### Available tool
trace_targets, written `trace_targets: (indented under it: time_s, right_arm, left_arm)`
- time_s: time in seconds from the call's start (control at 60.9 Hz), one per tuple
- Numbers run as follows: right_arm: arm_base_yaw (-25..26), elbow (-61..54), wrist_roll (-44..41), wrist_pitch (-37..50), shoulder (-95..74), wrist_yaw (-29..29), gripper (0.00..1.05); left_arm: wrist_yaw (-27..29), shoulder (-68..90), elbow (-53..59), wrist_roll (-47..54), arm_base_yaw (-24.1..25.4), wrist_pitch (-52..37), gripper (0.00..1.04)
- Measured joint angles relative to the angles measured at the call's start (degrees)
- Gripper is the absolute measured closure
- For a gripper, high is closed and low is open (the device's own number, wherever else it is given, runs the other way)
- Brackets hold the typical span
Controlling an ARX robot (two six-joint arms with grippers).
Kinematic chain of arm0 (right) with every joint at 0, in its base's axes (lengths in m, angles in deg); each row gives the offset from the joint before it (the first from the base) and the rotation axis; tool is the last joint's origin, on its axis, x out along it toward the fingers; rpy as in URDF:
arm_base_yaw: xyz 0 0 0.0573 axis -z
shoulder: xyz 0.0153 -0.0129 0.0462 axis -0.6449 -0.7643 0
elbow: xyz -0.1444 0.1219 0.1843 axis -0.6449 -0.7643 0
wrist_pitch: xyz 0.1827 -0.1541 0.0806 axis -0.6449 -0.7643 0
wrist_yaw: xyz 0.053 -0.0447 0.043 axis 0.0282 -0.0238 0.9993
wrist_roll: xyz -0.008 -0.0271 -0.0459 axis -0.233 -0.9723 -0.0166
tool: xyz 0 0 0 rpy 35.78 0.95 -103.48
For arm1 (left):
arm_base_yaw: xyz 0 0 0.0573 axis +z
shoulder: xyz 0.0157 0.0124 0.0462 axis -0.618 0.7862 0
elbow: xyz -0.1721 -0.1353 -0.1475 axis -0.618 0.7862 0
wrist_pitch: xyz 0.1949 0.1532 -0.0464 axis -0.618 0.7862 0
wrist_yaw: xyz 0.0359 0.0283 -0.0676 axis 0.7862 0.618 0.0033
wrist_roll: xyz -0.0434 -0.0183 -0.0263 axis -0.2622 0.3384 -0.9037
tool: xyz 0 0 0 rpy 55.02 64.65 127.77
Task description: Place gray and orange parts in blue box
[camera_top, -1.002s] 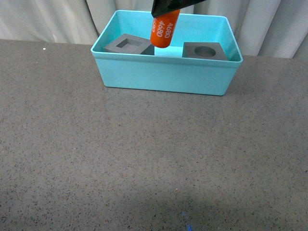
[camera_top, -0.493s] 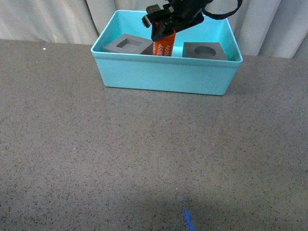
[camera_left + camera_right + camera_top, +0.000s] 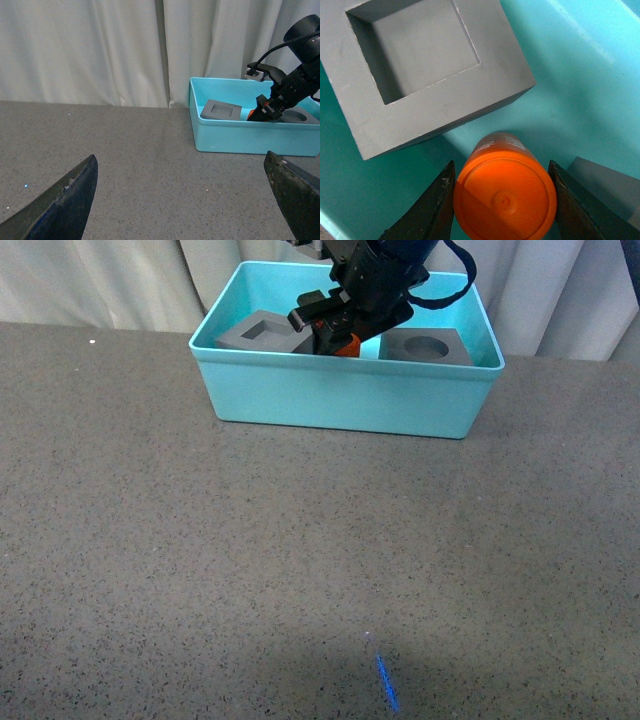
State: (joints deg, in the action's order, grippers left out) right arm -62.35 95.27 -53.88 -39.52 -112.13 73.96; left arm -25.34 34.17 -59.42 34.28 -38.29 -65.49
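Note:
The turquoise blue box (image 3: 340, 400) stands at the back of the table. Inside it lie two gray cubes: one with a square recess (image 3: 262, 333) (image 3: 425, 65) on the left, one with a round recess (image 3: 428, 345) on the right. My right gripper (image 3: 335, 332) reaches down into the box between them, shut on the orange cylinder (image 3: 345, 346) (image 3: 505, 197), which is mostly hidden behind the box wall in the front view. The left gripper (image 3: 182, 200) hangs open over bare table, far from the box (image 3: 250, 140).
Pale curtains (image 3: 100, 280) hang right behind the box. The gray speckled tabletop (image 3: 300, 570) stretches in front of it. A small blue mark (image 3: 386, 683) lies near the front edge.
My right gripper has lowered the orange cylinder from above the box down between the two cubes, until only its top shows over the wall.

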Motion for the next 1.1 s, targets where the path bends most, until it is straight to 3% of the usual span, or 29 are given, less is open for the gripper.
trace_targets:
  time_s: [0.197,0.411,0.509,0.871,1.101]
  right_arm:
    - [0.04,2.43,1.09,-1.03,-1.2,-0.22,0.59]
    - [0.04,2.38,2.14,-0.63,-1.18,0.15,0.28]
    - [0.31,-0.87,3.02,2.4,0.28,-0.15,0.08]
    - [2.49,-19.69,6.6,15.65,15.43,-0.35,0.1]
    - [4.48,-39.76,8.79,31.17,32.02,-3.41,0.1]
  left_arm:
    - [0.0,0.0,0.0,0.0,0.0,0.0,0.07]
    - [0.0,0.0,0.0,0.0,0.0,0.0,0.07]
    - [0.0,0.0,0.0,0.0,0.0,0.0,0.07]
    - [0.0,0.0,0.0,0.0,0.0,0.0,0.07]
    - [0.0,0.0,0.0,0.0,0.0,0.0,0.07]
